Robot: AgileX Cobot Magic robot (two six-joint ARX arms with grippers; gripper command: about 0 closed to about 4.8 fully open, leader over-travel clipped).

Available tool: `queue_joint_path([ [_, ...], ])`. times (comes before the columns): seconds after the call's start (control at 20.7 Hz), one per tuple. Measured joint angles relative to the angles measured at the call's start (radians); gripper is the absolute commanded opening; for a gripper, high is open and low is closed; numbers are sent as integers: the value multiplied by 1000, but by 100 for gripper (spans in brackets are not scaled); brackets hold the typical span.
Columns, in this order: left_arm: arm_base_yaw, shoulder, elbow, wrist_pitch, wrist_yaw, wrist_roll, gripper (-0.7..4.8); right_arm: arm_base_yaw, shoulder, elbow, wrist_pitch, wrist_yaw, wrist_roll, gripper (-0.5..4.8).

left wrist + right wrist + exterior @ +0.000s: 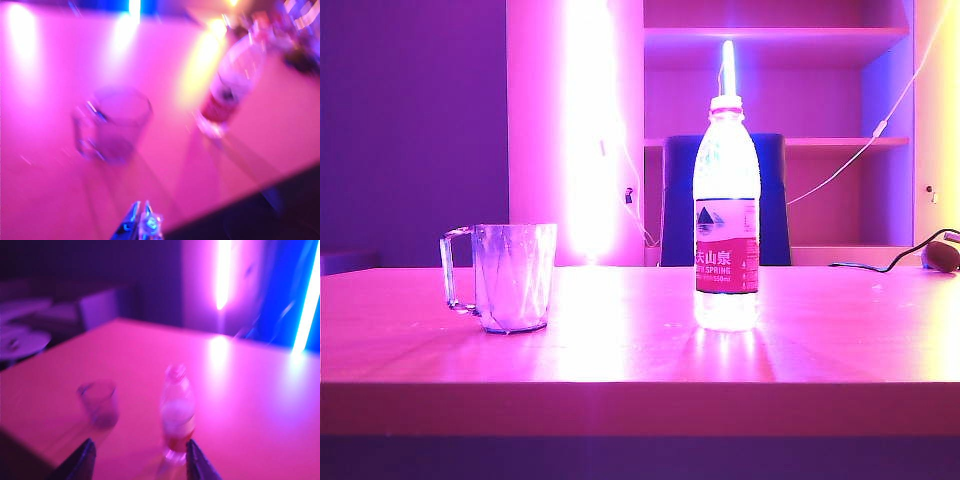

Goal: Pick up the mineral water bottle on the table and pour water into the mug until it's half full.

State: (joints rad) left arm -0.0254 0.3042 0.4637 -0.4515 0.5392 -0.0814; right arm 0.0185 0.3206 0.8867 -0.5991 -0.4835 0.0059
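Note:
The mineral water bottle (726, 215) stands upright on the table (620, 350), capped, with a red and white label. The clear glass mug (505, 277) stands to its left, handle pointing left. Neither arm shows in the exterior view. My left gripper (140, 207) is shut, fingertips together, hovering over the table short of the mug (112, 125) and the bottle (230, 85). My right gripper (140, 447) is open with nothing between its fingers; the bottle (176, 410) stands ahead of it, close to one finger (197, 460), and the mug (100, 402) further off. Both wrist views are blurred.
A dark chair (725, 200) stands behind the table, with shelves beyond. A black cable (880, 265) and a small round object (942, 255) lie at the table's far right. The front table edge (640, 385) runs across the exterior view. Bright light strips glare behind.

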Motion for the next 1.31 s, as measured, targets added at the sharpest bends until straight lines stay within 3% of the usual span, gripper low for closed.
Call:
queue_joint_path([
  [0.15, 0, 164, -1, -19, 37, 30, -5, 1, 152, -68, 52, -31, -4, 284],
  [0.24, 0, 206, 1, -9, 40, 40, -5, 1, 225, -203, 217, -34, -6, 284],
  [0.34, 0, 209, 10, -13, 41, 41, -5, 5, 320, -372, 520, -44, 38, 285],
  [0.39, 0, 200, 20, -13, 42, 41, -5, 12, 358, -426, 625, -40, 64, 312],
  [0.44, 0, 187, 37, -10, 43, 45, -5, 31, 435, -525, 843, -13, 99, 361],
  [0.48, 0, 180, 47, -5, 43, 60, -5, 43, 493, -571, 956, -6, 107, 448],
  [0.53, 0, 169, 58, 0, 44, 84, -5, 63, 594, -620, 1093, 11, 113, 474],
  [0.82, 0, 117, 97, 27, 45, 134, -5, 237, 1196, -586, 1720, 77, 121, 479],
  [0.97, 0, 114, 97, 29, 45, 134, -5, 280, 1374, -491, 1846, 113, 121, 479],
  [1.31, 0, 110, 97, 28, 45, 134, -5, 290, 1577, -244, 1783, 169, 121, 479],
])
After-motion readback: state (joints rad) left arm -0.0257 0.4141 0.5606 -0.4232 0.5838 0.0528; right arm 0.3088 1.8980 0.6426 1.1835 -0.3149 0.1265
